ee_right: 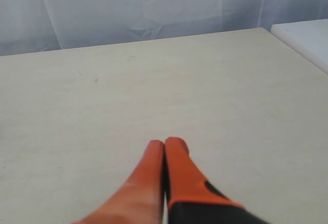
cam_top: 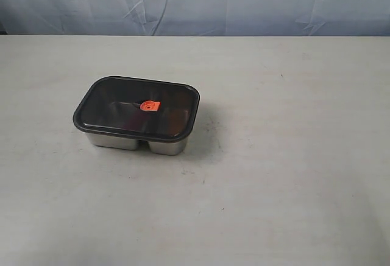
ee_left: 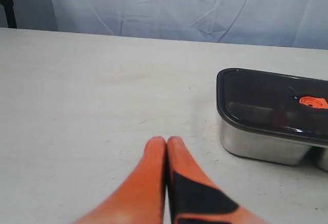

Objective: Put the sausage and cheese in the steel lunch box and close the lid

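- the left gripper point(ee_left: 166, 142) has its orange fingertips pressed together and holds nothing; it hovers over bare table point(cam_top: 292, 156), near the box but apart from it.
- the right gripper point(ee_right: 164, 144) is likewise closed and empty, with only tabletop ahead of it.
- in the exterior view the steel lunch box point(cam_top: 131, 142) sits a little toward 9 o'clock of the table's middle. The dark lid point(cam_top: 122, 105) lies flat on it, with the orange valve tab point(cam_top: 149, 106) at its centre.
- neither sausage nor cheese lies on the table. a faint reddish tint shows through the lid at 3 o'clock of the tab, but i cannot tell what it is.
- judged for handling: the box looks stiff, smooth and probably slippery, and the lid light and rigid. the lid's overhanging lip at the short ends, 3 and 9 o'clock, seems the best hold.
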`<state>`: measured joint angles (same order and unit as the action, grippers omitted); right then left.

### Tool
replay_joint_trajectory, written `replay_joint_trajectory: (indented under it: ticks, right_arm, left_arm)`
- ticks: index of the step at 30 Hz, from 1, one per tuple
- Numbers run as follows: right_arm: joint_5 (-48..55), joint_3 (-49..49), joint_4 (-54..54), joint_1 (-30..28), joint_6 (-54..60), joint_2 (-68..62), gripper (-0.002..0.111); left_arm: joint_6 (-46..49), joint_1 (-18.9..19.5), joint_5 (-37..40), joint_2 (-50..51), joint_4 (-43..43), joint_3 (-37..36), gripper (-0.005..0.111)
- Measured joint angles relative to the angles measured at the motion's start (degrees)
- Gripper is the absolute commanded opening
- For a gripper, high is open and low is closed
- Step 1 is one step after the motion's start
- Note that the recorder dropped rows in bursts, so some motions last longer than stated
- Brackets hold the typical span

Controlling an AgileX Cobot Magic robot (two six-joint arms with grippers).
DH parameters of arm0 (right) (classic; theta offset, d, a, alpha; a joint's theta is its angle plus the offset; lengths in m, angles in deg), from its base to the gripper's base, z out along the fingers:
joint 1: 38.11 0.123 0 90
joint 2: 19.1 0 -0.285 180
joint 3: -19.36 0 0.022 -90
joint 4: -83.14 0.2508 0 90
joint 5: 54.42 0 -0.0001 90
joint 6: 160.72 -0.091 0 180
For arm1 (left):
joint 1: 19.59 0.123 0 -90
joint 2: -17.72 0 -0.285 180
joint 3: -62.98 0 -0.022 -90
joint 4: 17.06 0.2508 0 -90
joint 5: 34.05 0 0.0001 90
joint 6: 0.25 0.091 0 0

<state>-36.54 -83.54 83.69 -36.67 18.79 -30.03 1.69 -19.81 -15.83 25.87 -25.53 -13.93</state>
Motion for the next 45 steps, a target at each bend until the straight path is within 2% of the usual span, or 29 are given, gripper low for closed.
replay_joint_trajectory:
  ticks: [6, 14, 45]
  right_arm:
    - [0.0, 0.0, 0.1, 0.0, 0.0, 0.0, -0.001]
    - [0.0, 0.0, 0.5, 0.0, 0.0, 0.0, -0.001]
    - [0.0, 0.0, 0.5, 0.0, 0.0, 0.0, -0.001]
  left_arm:
    - [0.0, 0.0, -5.1, -0.1, 3.4, -0.1, 0.000]
    - [0.0, 0.0, -5.2, -0.1, 6.8, -0.1, 0.000]
    - [0.0, 0.0, -5.2, -0.1, 6.9, -0.1, 0.000]
